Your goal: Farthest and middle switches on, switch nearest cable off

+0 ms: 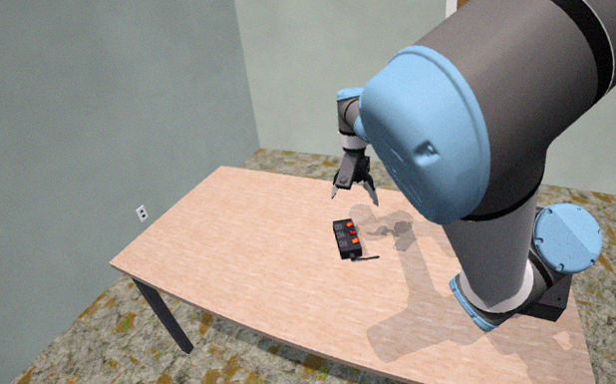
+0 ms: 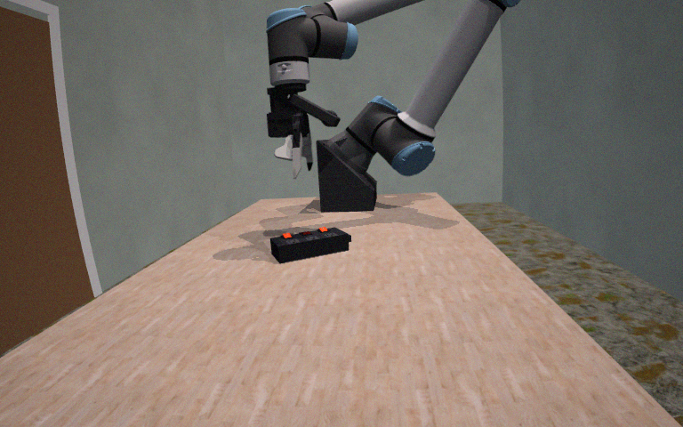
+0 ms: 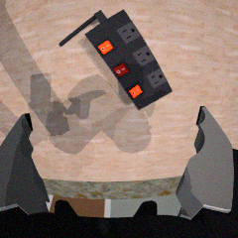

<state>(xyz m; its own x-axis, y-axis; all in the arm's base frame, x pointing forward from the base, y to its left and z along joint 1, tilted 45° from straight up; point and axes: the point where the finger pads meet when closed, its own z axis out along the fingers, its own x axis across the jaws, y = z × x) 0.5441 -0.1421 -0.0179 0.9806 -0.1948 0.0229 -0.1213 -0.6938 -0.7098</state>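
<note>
Black power strip [image 3: 129, 58] flat, face up; end switches bright orange, middle dark red.

The power strip [image 3: 128, 59] is lying right way up on the table [image 1: 249, 245], near its middle, its cable [image 3: 77, 32] trailing off one end. The gripper [image 2: 301, 168] is hanging spread open above it, apart, with the arm's base [image 2: 366, 201] standing behind.

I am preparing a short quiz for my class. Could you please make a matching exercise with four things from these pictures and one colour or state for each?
Things:
1. switch nearest the cable
2. middle switch
3. gripper
4. power strip

States:
A. dark red
B. open and holding nothing, above the table
C. bright orange
D. black, lying sockets up

Pairs: 1-C, 2-A, 3-B, 4-D
</note>
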